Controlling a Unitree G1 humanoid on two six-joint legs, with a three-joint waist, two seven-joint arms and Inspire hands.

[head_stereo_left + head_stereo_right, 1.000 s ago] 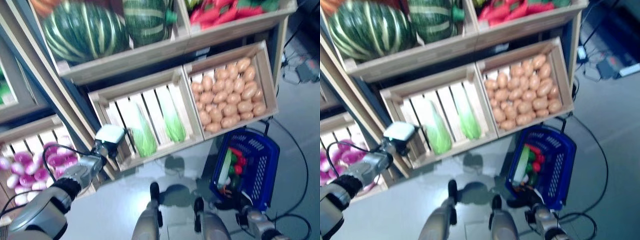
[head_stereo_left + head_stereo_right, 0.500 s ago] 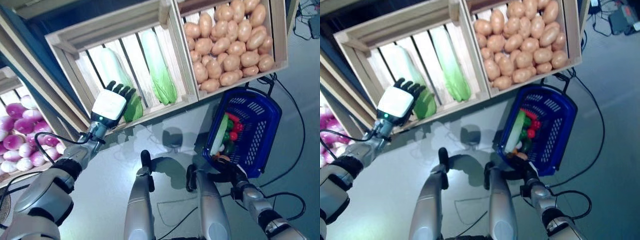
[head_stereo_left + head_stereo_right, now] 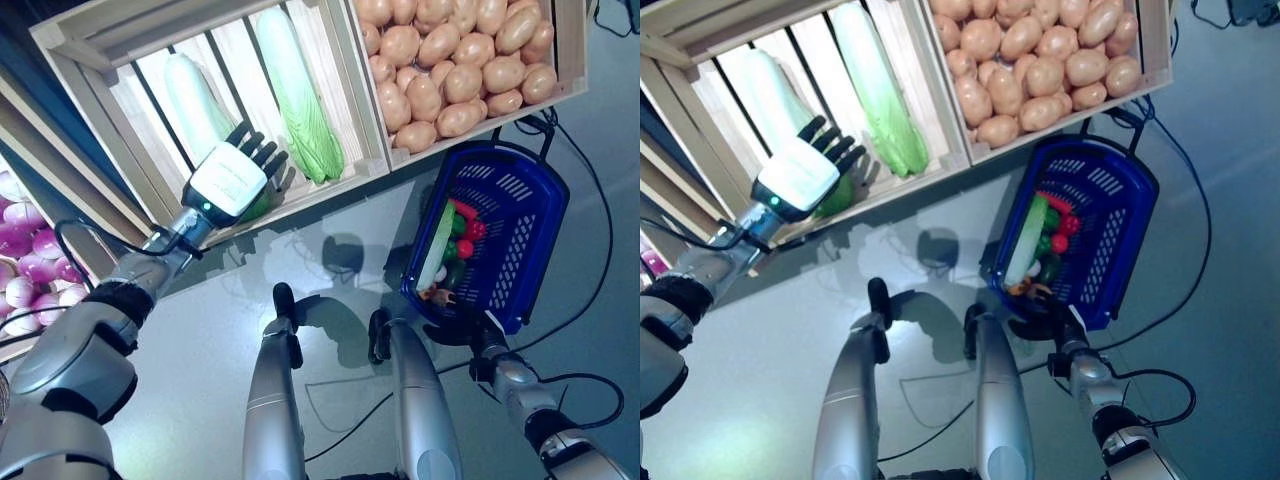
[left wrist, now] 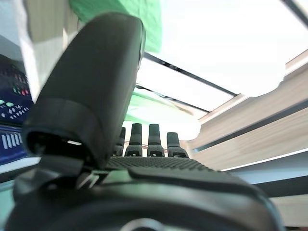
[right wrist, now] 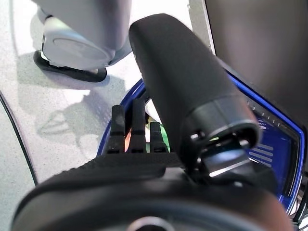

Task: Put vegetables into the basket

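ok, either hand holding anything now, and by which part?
Left hand holds nothing: open over the wooden slatted crate's long green cabbages. Right hand reaches the blue plastic basket's rim; grip unclear.

L arm stretched fwd, left hand (image 3: 228,180) w/ fingers (image 3: 258,150) straight and spread. R arm low, right hand (image 5: 144,159) fingers extended, thumb upright beside them.

Produce shop, wooden vegetable crates (image 3: 345,80), shopping basket (image 3: 520,260)
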